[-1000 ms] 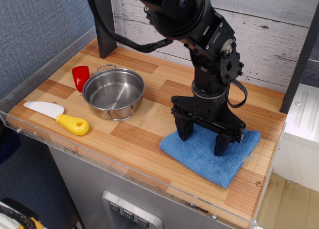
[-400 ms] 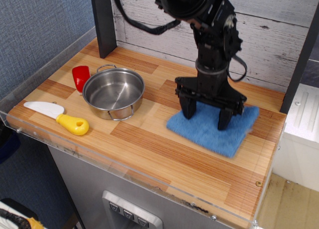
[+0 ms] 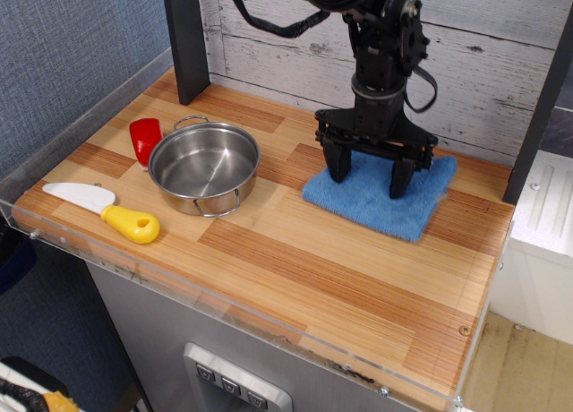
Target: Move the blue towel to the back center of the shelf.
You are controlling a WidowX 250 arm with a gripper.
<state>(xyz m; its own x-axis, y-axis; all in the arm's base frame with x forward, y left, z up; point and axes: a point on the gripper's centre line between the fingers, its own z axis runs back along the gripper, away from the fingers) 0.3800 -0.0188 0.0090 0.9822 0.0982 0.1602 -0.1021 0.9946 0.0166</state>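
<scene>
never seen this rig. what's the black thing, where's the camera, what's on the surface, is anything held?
One fixed camera looks down at the striped wood-plank shelf from its front. The black thing is a robot arm; its two-fingered end effector points down, fingers spread, pressing on the folded blue terry towel near the back wall rather than lifting it. Also on the shelf: a round steel pot, a red plastic piece behind it, and a white-bladed toy knife with a yellow handle at front left.

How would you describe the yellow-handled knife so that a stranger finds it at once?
Look at the wooden shelf, at its front left corner near the clear edge. There, in front of the steel pot, lies the knife. It alone has a white blade and a rounded yellow handle.
</scene>
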